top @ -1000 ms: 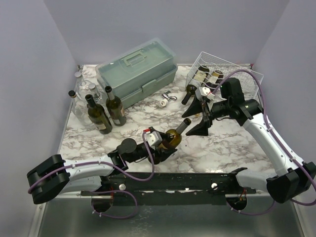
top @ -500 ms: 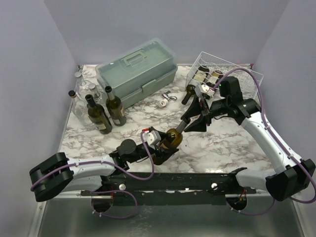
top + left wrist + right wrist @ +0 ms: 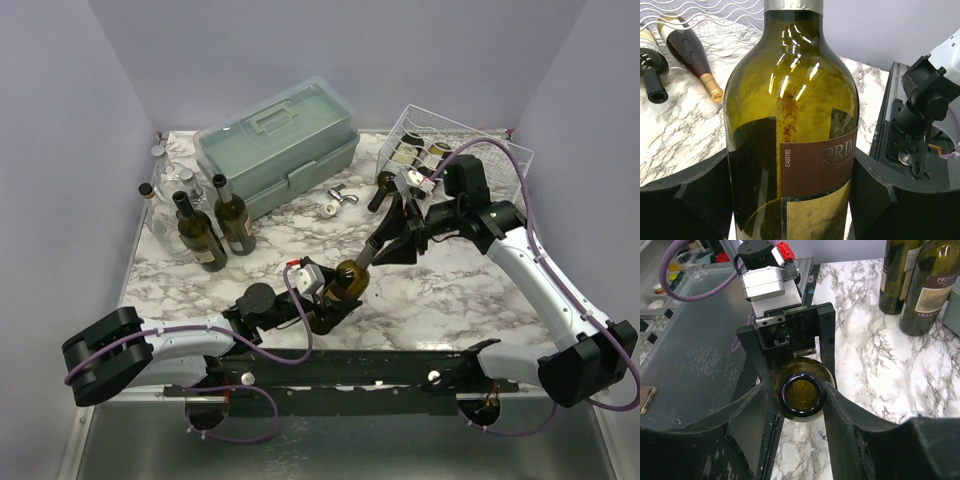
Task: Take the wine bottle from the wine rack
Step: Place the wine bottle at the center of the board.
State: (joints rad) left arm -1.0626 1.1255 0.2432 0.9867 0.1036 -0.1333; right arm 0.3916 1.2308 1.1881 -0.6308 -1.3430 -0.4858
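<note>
Left pincer point(image 3: 800, 395) has closed onto wine bottle point(image 3: 790, 115) labelled "PRIM", EA00180.

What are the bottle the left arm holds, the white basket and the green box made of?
The wine bottle looks like glossy olive glass: see-through, with sharp highlights; its label seems paper. The wine rack is probably white-coated metal wire, a thin open grid. The toolbox looks like smooth pale green plastic, its lid slightly translucent.

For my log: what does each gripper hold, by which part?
Left gripper holds the olive-green glass wine bottle by the body; right gripper is still closing around the neck.
</note>
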